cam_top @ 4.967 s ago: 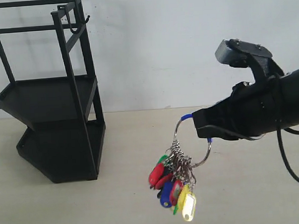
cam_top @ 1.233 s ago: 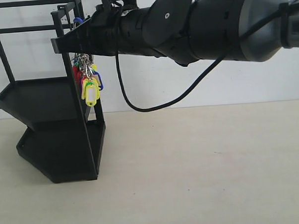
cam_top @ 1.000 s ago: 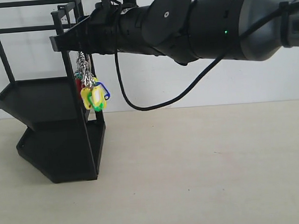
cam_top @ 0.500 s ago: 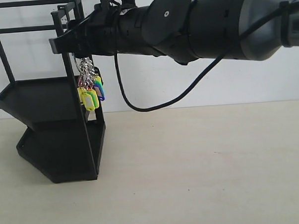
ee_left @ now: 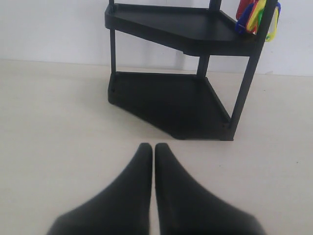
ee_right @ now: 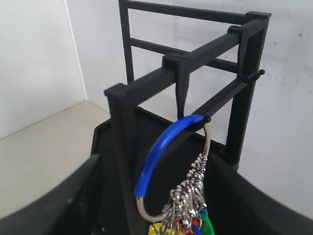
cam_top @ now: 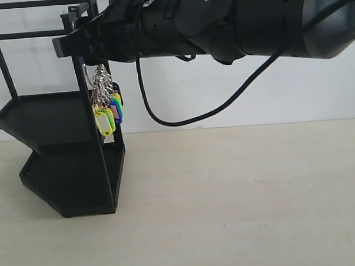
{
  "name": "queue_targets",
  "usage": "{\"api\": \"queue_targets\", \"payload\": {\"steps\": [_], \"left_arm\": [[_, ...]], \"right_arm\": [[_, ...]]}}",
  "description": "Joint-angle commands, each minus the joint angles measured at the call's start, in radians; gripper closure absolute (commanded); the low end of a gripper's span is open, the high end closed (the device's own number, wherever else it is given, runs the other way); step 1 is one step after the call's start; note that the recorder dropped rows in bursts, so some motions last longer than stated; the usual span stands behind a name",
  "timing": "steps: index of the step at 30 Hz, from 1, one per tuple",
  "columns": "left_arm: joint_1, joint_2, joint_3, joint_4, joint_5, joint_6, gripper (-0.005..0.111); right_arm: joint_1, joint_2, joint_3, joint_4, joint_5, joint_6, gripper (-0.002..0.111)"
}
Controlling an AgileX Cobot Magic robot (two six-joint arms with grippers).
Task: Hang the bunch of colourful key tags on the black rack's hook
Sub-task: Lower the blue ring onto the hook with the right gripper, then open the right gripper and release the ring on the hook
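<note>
The colourful key tag bunch (ee_right: 171,156) hangs by its blue-sleeved ring from the hook (ee_right: 205,118) on the black rack's (cam_top: 66,144) top bar. In the exterior view its tags (cam_top: 107,108) dangle beside the rack's front upright. My right gripper (ee_right: 156,164) is open, one finger on either side of the ring, neither touching it. From the exterior it reaches across to the rack top (cam_top: 73,46) and hides the hook. My left gripper (ee_left: 153,146) is shut and empty, low over the table, facing the rack (ee_left: 171,98). The tags (ee_left: 257,14) show at the frame's edge.
The right arm (cam_top: 232,24) spans the upper scene, with its cable (cam_top: 183,118) looping down. A second hook (ee_right: 259,73) sticks out further along the rack's top. The pale table (cam_top: 239,201) stretches to the right of the rack, and a white wall stands behind.
Five seconds ago the right gripper held the bunch over the table. In the last second the bunch dropped slightly onto the hook and swung, while the gripper edged left.
</note>
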Motion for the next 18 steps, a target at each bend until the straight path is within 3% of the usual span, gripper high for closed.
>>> {"api": "queue_targets", "payload": {"steps": [1,7,13,18], "left_arm": [[0.002,-0.002,0.003,0.005,-0.007,0.003,0.102],[0.002,-0.002,0.003,0.005,-0.007,0.003,0.102],[0.002,-0.002,0.003,0.005,-0.007,0.003,0.102],[0.002,-0.002,0.003,0.005,-0.007,0.003,0.102]], "right_arm": [[-0.002,-0.034,-0.004,0.002,0.069,0.024,0.052],[-0.002,-0.08,0.014,-0.008,0.189,0.028,0.075],[-0.002,-0.205,0.186,-0.008,0.194,0.039,0.106],[-0.002,-0.357,0.367,-0.005,0.215,0.157,0.108]]}}
